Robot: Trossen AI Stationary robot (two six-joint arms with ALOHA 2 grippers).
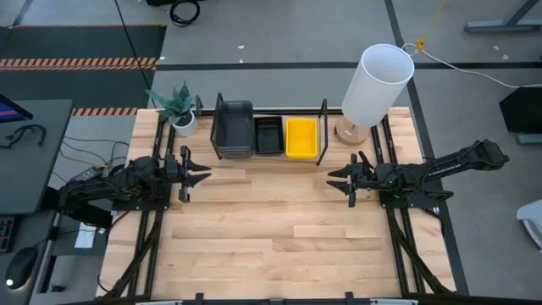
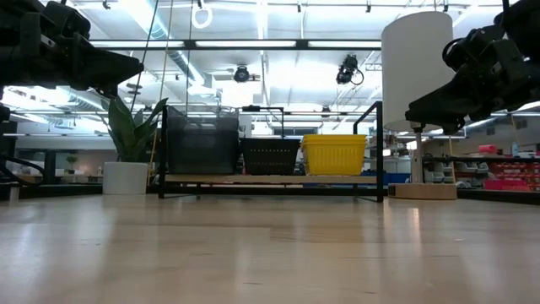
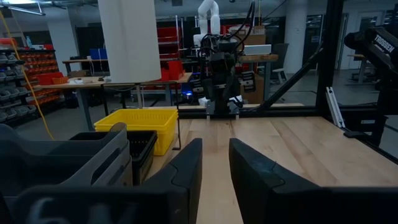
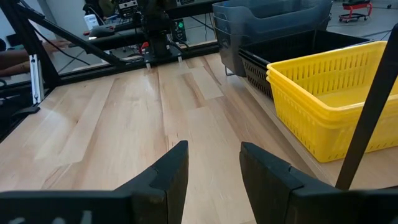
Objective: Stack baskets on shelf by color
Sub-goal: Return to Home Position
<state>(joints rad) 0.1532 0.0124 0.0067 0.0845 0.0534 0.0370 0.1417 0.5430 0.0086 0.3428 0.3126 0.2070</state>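
**Sorted baskets, empty grippers**

I saw the shelf [image 1: 323, 127] beyond both grippers: grey baskets [image 1: 233, 127] nearest the left gripper [image 1: 205, 176], black baskets [image 1: 269, 135] between, yellow baskets [image 1: 301, 138] nearest the right gripper [image 1: 332, 178]. Both sat partly open, holding nothing.

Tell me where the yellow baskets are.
In the high view, the yellow baskets sit on the shelf at its right end, beside the black baskets.

Seen from above, the black baskets [image 1: 269, 135] and yellow baskets [image 1: 301, 138] each look like one; how many are stacked can't be told. The white cylinder [image 1: 377, 85] hides part of its wooden base [image 1: 348, 134]
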